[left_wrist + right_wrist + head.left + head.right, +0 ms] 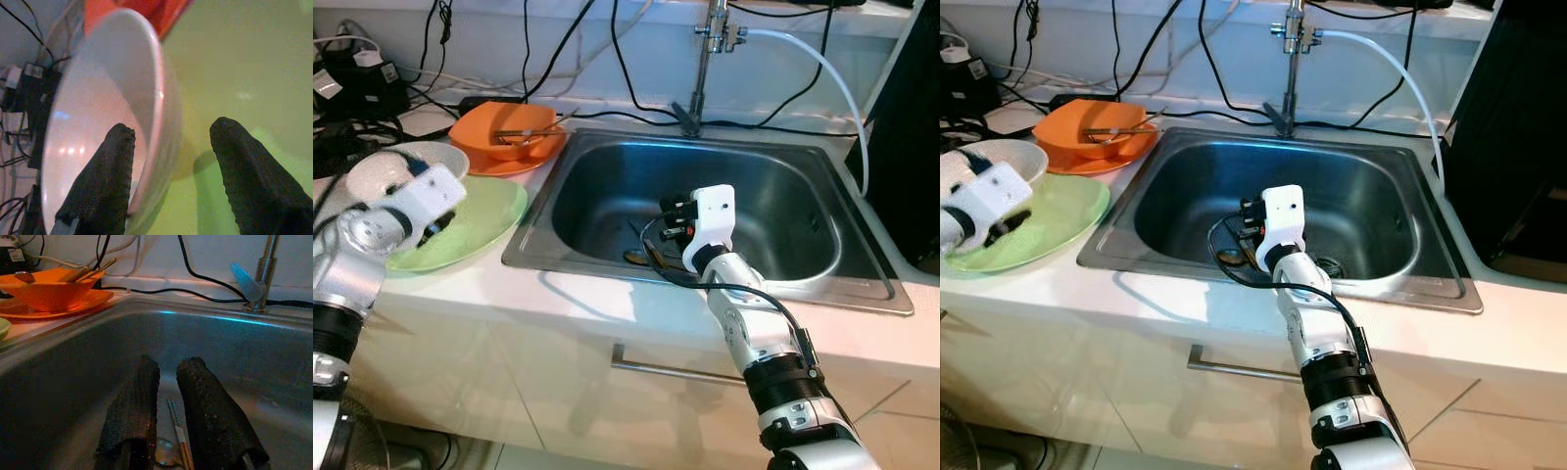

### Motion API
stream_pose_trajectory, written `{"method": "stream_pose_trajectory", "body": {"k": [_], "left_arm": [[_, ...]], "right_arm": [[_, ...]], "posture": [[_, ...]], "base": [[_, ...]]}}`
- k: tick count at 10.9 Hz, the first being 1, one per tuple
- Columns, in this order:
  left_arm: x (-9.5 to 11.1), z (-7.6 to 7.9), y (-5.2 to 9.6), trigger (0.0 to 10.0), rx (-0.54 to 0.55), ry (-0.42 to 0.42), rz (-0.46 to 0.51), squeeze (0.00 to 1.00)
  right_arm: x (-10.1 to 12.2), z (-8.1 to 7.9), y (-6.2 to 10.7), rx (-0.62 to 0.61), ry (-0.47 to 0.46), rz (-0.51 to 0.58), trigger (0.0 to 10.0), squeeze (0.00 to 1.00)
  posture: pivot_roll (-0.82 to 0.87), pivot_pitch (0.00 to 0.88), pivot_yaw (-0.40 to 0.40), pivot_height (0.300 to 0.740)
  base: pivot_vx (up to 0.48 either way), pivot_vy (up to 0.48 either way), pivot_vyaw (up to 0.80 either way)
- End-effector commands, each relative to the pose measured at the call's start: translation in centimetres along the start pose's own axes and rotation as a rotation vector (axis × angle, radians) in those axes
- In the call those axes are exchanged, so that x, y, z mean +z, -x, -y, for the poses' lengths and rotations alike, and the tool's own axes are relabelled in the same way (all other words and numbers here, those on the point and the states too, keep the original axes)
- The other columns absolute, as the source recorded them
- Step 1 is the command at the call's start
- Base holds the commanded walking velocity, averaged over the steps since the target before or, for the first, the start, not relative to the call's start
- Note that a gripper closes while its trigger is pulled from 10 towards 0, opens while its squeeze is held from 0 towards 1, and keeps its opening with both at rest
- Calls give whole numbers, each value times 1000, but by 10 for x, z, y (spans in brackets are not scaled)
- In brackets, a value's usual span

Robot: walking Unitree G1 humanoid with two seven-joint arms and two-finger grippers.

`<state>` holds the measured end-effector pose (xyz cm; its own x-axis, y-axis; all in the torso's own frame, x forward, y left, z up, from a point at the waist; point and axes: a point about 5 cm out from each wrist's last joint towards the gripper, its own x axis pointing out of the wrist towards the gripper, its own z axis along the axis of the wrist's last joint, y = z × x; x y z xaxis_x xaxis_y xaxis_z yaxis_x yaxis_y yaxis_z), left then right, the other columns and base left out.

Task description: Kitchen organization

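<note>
Right wrist view: chopsticks (178, 435) between fingers (132, 416).

Black cables (558, 59) run along back wall, upper frame. White hose (822, 73) arcs upper right. Dark power adapters (357, 78) upper left. Cabinet drawer handle (671, 367) bottom centre.

No text, label, brand, number or sign can be read anywhere; the small tags on the adapters by the wall are too blurred to make out.
</note>
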<state>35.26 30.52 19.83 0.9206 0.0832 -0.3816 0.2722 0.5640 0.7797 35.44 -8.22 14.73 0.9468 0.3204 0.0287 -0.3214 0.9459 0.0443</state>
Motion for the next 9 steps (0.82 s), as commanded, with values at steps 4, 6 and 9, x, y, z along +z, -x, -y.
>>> {"method": "stream_pose_trajectory", "body": {"k": [4,6,9], "left_arm": [[3,12,-5,0,-59,-29,-14,0],[5,11,-6,0,-38,-55,-15,0],[9,5,-5,0,14,-99,-17,0]], "right_arm": [[1,1,1,-4,4,-2,10000,0],[1,1,1,-4,5,-2,10000,0],[0,0,0,-5,4,-5,10000,0]], "posture": [[228,5,24,740],[227,3,26,740],[229,3,25,740]], "base": [[0,0,0],[0,0,0],[0,0,0]]}}
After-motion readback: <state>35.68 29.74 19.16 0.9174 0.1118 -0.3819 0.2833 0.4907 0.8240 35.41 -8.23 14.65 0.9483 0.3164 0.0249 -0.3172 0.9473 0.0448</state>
